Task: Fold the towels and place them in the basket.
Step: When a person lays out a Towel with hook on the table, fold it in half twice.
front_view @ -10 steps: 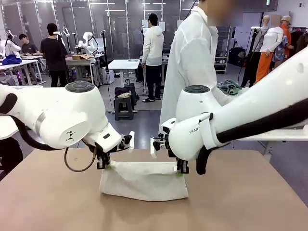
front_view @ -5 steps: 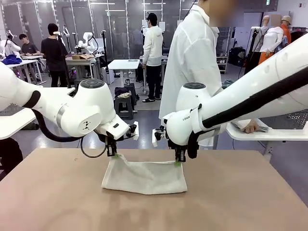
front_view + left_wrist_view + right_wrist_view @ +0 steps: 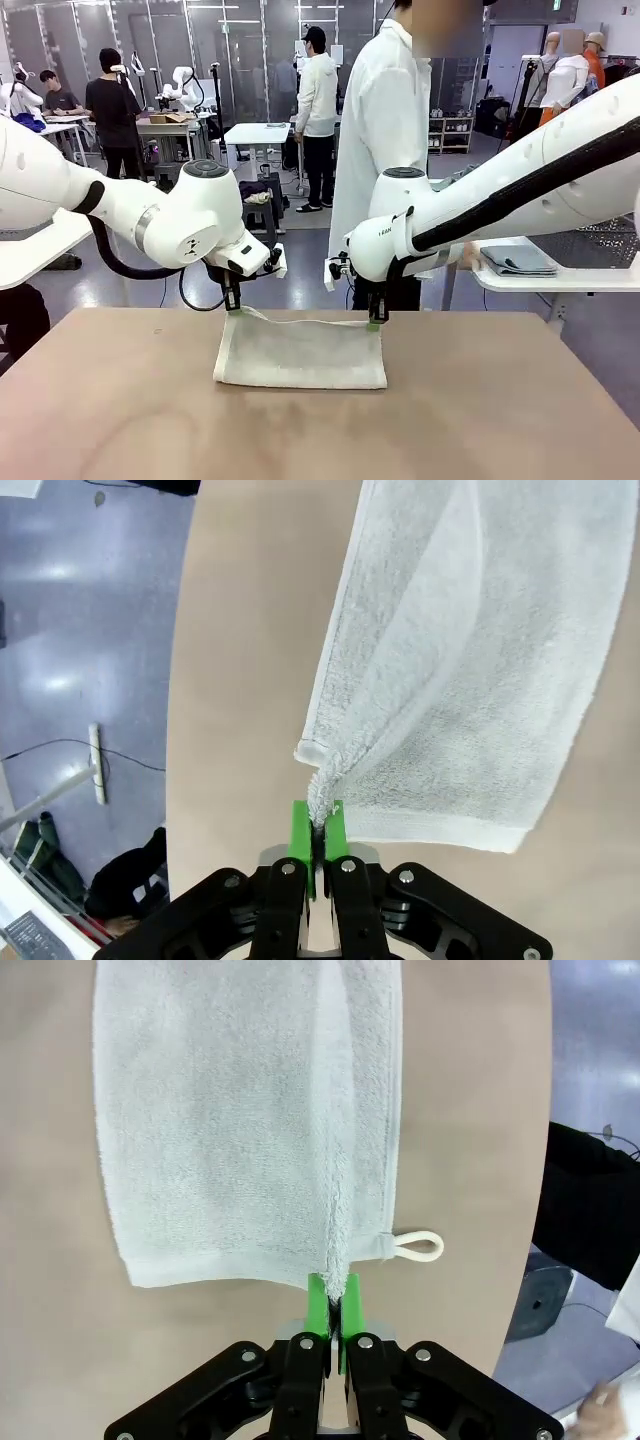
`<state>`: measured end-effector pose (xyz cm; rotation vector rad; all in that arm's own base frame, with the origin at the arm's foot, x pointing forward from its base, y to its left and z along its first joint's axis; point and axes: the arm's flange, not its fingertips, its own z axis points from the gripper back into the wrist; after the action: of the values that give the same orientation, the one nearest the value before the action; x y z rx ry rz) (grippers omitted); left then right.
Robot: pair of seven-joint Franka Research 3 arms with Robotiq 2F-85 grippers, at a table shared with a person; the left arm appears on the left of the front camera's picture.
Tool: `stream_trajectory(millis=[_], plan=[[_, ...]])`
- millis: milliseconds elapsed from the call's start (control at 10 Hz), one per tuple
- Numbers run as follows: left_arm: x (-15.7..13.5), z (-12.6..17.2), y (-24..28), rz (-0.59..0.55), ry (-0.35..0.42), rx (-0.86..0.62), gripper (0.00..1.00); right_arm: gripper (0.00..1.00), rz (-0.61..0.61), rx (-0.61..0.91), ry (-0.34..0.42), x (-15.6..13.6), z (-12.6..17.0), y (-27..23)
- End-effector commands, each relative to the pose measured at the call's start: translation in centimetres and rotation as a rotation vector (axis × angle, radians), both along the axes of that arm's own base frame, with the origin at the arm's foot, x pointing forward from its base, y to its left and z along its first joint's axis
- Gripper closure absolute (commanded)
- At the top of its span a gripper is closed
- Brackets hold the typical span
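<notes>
The towel (image 3: pixel 300 352) was an off-white terry cloth with a looped, nubby pile and a flat stitched hem. It was doubled over on the smooth tan table (image 3: pixel 100 430), roughly midway between the two arms. In the front view it made a wide rectangle, its long axis running from the robot's left to its right. Its near edge lay flat on the tabletop, and its far edge was raised slightly at the two corners.

The left gripper (image 3: pixel 232 303) had its green pads pressed together on the far left corner. From the left wrist, the left gripper (image 3: pixel 318 825) pinched a bunched tip of hem, and the towel (image 3: pixel 470 660) fanned away from it in soft creases. The right gripper (image 3: pixel 376 318) was clamped in the same way on the far right corner. In the right wrist view (the clearer of the two) the right gripper (image 3: pixel 334 1300) nipped a narrow ridge of the towel (image 3: pixel 240 1130), and a small cord loop (image 3: pixel 418 1246) stuck out sideways just beside the pads.

On a white side table to the right lay a folded blue-grey towel (image 3: pixel 518 260). Near it was a dark lattice-sided shape, probably the basket (image 3: pixel 590 245), partly hidden behind the right arm.
</notes>
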<state>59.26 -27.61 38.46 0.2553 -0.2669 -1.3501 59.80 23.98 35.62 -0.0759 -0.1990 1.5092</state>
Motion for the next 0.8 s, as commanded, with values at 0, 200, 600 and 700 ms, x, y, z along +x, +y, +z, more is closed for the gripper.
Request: stream_trajectory(millis=[0,200,600,700], plan=[[1.3,-0.8,0.1,0.045,0.01,0.023,0.94,0.95,0.021,-0.012,0.009,1.0,-0.3,-0.2],[2.0,-1.8,0.5,0.043,0.018,0.018,0.94,0.95,0.018,-0.038,-0.004,1.4,-1.1,-0.4],[1.1,-1.8,1.2,0.06,-0.053,0.039,0.71,0.55,0.055,-0.026,-0.06,0.8,-1.1,0.0],[0.6,-1.5,1.5,0.057,-0.104,0.058,0.37,0.61,0.077,-0.038,-0.095,0.6,-0.9,0.1]])
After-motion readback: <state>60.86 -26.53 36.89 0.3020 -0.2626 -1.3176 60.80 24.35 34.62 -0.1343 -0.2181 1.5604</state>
